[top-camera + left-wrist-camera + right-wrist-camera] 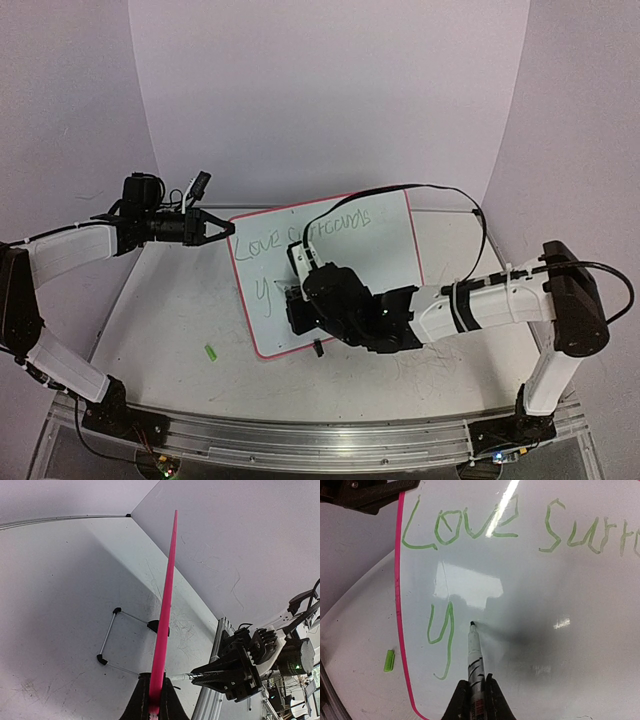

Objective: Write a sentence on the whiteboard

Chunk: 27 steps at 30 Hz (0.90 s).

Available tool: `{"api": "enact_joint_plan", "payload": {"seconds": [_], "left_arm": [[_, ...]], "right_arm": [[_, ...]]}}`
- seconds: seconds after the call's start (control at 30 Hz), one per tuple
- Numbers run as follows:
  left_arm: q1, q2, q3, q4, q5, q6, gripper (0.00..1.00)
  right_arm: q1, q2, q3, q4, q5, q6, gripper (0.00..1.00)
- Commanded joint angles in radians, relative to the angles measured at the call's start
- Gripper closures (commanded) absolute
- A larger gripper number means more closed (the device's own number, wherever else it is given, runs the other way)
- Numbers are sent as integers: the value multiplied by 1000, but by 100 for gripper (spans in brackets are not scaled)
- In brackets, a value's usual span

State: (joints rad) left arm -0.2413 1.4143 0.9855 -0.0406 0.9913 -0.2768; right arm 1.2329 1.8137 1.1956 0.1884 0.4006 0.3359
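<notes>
top view: the whiteboard (385, 245) is sitting mid-frame on the table (180, 310), turned at an angle, its pink-red rim showing along the left and bottom edges.

the left gripper (222, 229) is reaching in from the left of the frame and pinching the board's upper left edge. in the left wrist view the jaws are sitting narrow at the bottom centre, clamped on the pink rim, which is running up the frame as a thin edge-on line. one black clip foot (159, 626) is showing just beside that line.

the right gripper (476, 690) is hanging over the lower left part of the board with its jaws closed on a marker (475, 655). the marker is pointing up-frame in the right wrist view, and its dark tip is looking like it's touching the white surface just right of the "y".

the sentence (470, 525) is reading "love" plus a second word starting "surro", running off the right edge of the right wrist view. the second line is showing only the "y", lower left.

a green cap (211, 352) is lying on the table off the board's left edge, apart from it.
</notes>
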Motion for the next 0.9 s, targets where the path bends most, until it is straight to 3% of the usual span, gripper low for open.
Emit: {"api": "enact_joint_plan", "payload": {"seconds": [0.0, 0.87], "left_arm": [[-2, 14, -2, 11, -18, -19, 98], [-1, 10, -5, 11, -18, -19, 98]], "right_arm": [[-8, 2, 55, 46, 4, -26, 100], [-12, 5, -52, 43, -32, 53, 100]]}}
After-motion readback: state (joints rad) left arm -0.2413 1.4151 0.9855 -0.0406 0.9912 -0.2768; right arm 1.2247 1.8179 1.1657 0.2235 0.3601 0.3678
